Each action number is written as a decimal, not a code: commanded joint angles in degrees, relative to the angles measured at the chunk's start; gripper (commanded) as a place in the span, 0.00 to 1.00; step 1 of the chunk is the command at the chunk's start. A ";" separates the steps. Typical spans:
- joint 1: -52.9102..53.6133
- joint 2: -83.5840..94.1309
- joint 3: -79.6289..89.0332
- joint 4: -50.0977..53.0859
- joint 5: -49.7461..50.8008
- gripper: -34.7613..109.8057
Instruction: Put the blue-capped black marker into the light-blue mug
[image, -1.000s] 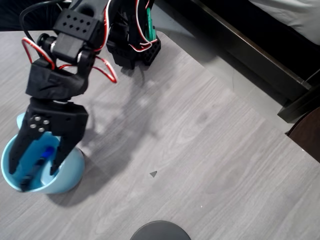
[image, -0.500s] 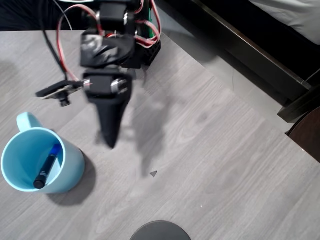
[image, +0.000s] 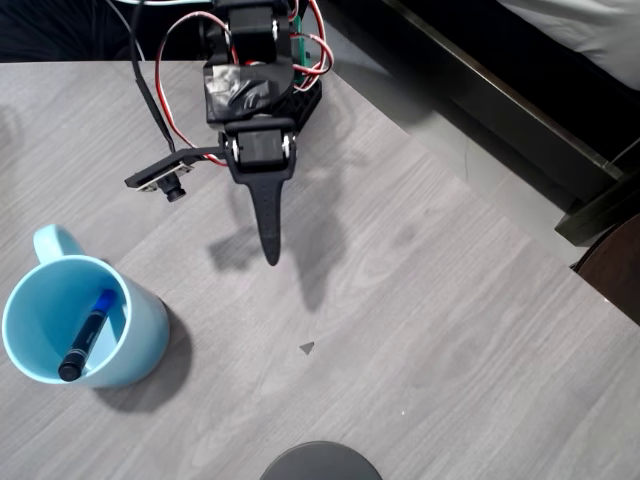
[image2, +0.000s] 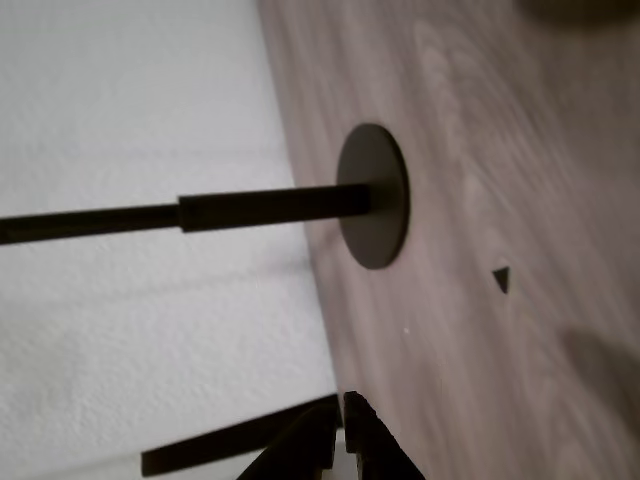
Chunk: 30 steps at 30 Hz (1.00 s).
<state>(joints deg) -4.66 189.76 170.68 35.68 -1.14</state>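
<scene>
The light-blue mug (image: 140, 335) stands at the lower left of the overhead view, handle pointing up-left. Inside it leans the black marker (image: 84, 338), its black end uppermost against the inner wall. My gripper (image: 270, 255) hangs over the bare table well right of and above the mug, its black fingers pressed together into one point, with nothing between them. The fingertips (image2: 350, 415) rise from the bottom edge of the wrist view, together and empty.
A dark round disc (image: 320, 461) sits at the table's near edge; in the wrist view the disc (image2: 373, 196) has a black rod attached. A small dark triangle mark (image: 306, 347) lies mid-table. The table's right edge drops to a dark frame (image: 520, 110).
A second ago my open gripper was over the mug with the marker between its fingers. It has let go, moved away up and right in the overhead view toward the base, and shut; the marker stays in the mug.
</scene>
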 joint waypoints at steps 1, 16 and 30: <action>0.00 1.49 0.53 0.88 -0.44 0.24; -6.15 1.49 7.47 5.98 -2.37 0.24; -5.36 1.49 7.65 18.90 -2.11 0.24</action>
<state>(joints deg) -10.81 189.84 177.80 51.86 -3.25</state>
